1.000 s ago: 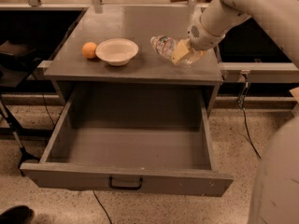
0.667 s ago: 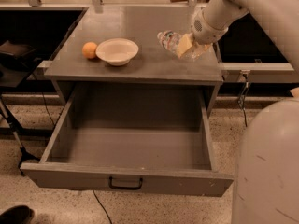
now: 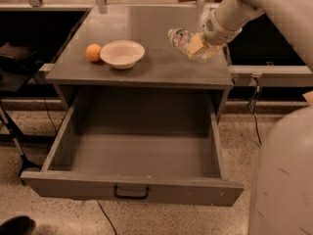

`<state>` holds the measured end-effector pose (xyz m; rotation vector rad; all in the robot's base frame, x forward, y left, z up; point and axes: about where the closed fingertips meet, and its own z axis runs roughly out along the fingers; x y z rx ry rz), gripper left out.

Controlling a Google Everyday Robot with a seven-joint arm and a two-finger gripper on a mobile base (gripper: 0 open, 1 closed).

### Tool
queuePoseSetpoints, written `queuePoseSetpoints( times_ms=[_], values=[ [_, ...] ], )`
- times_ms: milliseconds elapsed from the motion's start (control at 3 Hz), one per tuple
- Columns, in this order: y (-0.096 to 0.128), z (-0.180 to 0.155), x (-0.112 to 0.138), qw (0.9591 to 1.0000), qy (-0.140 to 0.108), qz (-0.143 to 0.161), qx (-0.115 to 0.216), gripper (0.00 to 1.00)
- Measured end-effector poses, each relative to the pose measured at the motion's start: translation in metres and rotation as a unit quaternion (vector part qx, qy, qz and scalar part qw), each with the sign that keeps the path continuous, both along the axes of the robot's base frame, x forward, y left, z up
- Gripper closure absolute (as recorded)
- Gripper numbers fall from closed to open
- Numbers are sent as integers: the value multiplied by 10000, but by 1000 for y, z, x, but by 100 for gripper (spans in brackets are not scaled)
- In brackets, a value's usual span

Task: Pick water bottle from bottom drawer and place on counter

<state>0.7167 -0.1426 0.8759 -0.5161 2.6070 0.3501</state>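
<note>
Grey counter in front of you, bottom drawer open below it with nothing inside. Your gripper is opening around the water bottle over the counter's right side. The bottle's long axis runs left from the claw, lying nearly level.

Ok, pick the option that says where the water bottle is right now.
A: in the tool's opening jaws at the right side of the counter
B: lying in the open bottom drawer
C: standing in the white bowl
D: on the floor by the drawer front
A: the tool is opening around the tilted water bottle at the right side of the counter, and no bottle shows in the open bottom drawer.
</note>
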Motion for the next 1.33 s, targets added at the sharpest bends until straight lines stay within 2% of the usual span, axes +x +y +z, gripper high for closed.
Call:
queuePoseSetpoints(
  times_ms=[667,1000,1333],
  values=[
    [4,-3,-14,9999,-117,38,-16,5],
    [5,-3,-15,9999,-113,50,-28,0],
    [5,-3,-15,9999,-113,50,-28,0]
  ],
)
